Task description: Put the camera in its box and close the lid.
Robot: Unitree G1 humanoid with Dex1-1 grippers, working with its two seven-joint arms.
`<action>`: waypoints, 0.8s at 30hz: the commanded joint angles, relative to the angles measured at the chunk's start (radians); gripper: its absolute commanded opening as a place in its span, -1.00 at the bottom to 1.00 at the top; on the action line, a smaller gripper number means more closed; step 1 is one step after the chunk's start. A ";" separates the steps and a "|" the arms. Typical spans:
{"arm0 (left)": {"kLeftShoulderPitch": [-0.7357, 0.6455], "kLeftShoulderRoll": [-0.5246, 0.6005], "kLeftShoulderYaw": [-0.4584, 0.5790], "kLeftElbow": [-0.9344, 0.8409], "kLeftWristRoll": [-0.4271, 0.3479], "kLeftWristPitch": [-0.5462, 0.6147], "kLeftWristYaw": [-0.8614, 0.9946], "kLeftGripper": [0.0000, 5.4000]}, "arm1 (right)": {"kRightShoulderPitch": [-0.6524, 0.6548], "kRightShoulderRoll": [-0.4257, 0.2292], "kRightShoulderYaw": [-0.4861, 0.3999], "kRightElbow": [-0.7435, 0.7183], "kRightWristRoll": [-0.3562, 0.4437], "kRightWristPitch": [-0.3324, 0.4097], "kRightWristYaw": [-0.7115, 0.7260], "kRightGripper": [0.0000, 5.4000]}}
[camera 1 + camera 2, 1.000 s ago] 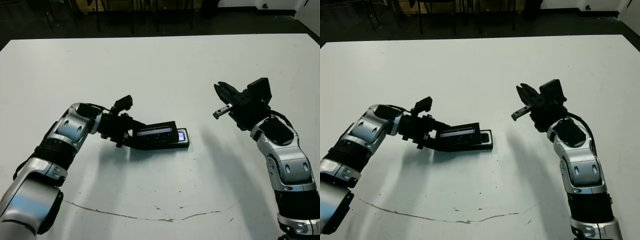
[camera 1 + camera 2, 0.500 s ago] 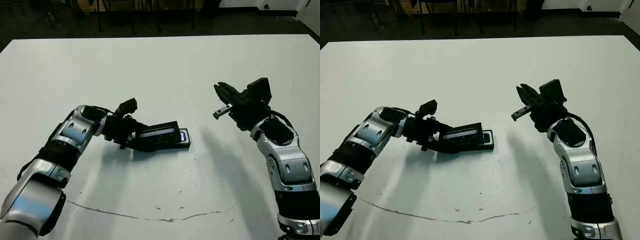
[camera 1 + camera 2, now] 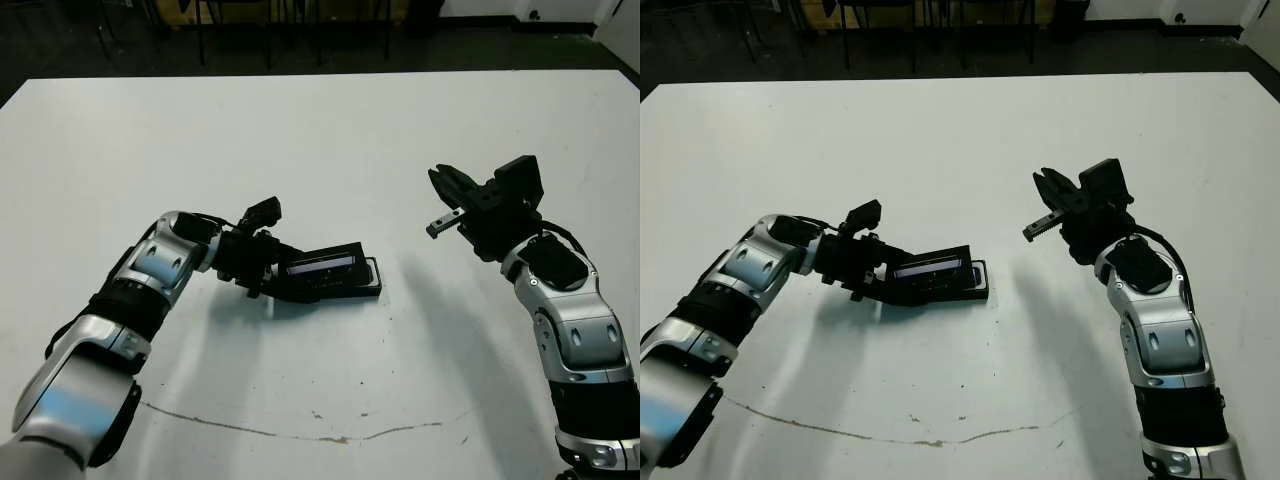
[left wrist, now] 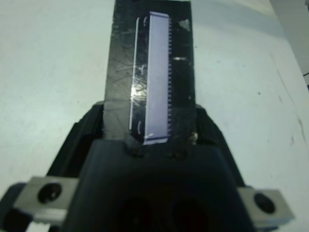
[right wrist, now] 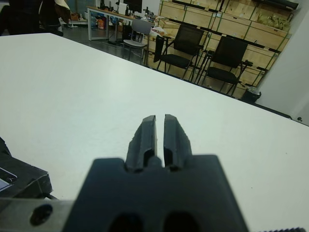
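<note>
Just left of the frame's centre, my left claw is clamped on the lid, held tilted over the box on the white table, while my right claw, fingers pressed together and empty, hovers at right.

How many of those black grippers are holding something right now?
1. The left gripper is shut on the lid, tilted over the box mid-table. The right gripper, raised off to the right, holds nothing.
</note>
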 commanded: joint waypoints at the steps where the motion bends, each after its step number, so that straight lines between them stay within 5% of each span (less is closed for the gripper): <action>1: 0.042 -0.046 -0.065 0.065 0.065 -0.010 -0.002 0.03 | 0.026 0.000 0.000 -0.001 0.001 0.014 -0.009 -1.00; 24: -0.029 -0.139 -0.172 0.108 0.181 -0.038 0.026 0.03 | 0.043 -0.005 0.011 -0.043 -0.011 0.053 -0.027 -1.00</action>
